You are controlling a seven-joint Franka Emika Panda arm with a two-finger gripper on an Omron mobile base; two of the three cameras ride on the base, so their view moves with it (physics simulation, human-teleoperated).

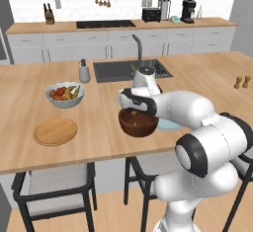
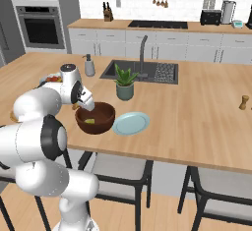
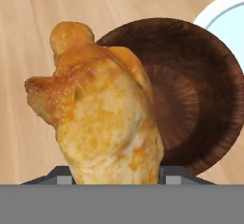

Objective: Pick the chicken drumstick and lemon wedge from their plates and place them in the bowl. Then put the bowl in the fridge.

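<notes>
Drumstick (image 3: 102, 118), clamped between the gripper (image 3: 114, 178) fingers at lower centre of the hand view, overlaps only the left rim of the bowl (image 3: 200, 99), so releasing from here could drop it onto the counter (image 3: 28, 27).

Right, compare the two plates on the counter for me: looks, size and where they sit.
The light-wood plate is tan with a grained face; the pale blue-green plate is smooth and bluish. The wooden one looks somewhat larger. It lies by the fruit bowl; the blue-green one sits right beside the dark brown bowl. Both are round, flat and bare.
</notes>
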